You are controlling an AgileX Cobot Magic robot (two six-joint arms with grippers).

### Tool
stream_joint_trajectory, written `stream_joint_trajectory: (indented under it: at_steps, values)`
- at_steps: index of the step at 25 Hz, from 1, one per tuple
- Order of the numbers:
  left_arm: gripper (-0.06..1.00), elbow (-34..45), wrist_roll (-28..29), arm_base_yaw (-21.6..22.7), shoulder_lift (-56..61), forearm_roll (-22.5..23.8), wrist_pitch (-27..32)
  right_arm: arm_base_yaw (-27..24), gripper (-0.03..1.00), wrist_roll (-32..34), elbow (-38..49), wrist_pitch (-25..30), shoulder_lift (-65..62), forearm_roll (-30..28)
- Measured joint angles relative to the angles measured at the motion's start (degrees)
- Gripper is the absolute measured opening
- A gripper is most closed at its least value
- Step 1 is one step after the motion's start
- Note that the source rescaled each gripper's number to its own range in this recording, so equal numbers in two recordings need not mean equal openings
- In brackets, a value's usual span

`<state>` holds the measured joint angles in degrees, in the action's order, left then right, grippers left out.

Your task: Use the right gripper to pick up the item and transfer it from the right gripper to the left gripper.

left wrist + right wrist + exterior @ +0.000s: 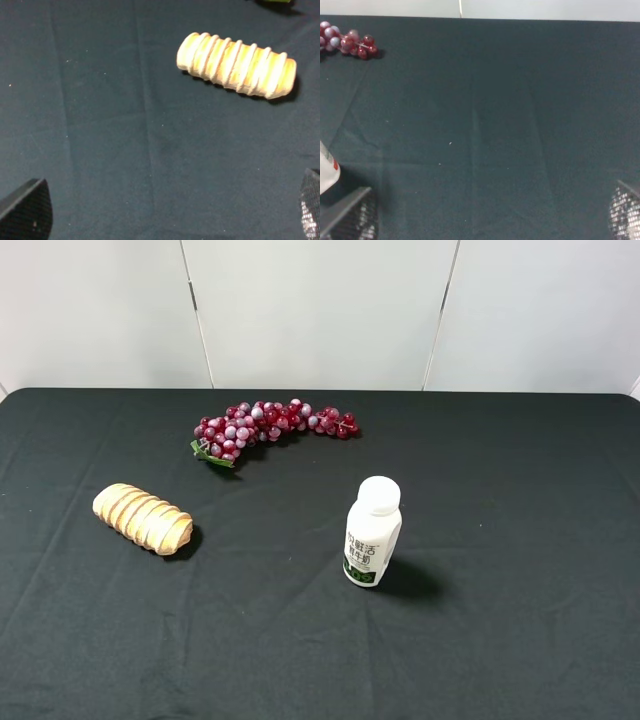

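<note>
The item, a golden-tan ridged bread roll [143, 518], lies on its side on the left of the black table [520, 640]. It also shows in the left wrist view [236, 65], ahead of the left gripper [170, 220], whose fingertips [27, 212] stand wide apart with nothing between them. The right gripper [487, 220] is open and empty too, its fingertips [355, 215] over bare cloth. The roll does not show in the right wrist view. Neither gripper shows in the exterior high view.
A red grape bunch [270, 425] lies at the back middle of the table; its end shows in the right wrist view [347, 42]. A white milk bottle [372, 532] stands upright right of centre, and its edge shows beside the right gripper [327, 172].
</note>
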<state>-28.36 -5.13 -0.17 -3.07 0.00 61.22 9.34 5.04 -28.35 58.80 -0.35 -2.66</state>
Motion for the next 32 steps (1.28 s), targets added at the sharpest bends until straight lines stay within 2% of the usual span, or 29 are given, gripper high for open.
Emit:
stream_joint_trajectory:
  at_steps: [16, 24, 32]
  values:
    - [0.97, 0.1, 0.1, 0.0, 0.0, 0.0, -0.1, 0.0, 1.00, 0.0, 0.0, 0.0, 0.0, 0.0]
    - [0.97, 0.1, 0.2, 0.0, 0.0, 0.0, -0.1, -4.5, 1.00, 0.0, 0.0, 0.0, 0.0, 0.1]
    - [0.97, 0.1, 0.2, 0.0, 0.0, 0.0, -0.2, -4.6, 1.00, 0.0, 0.0, 0.0, 0.0, 0.2]
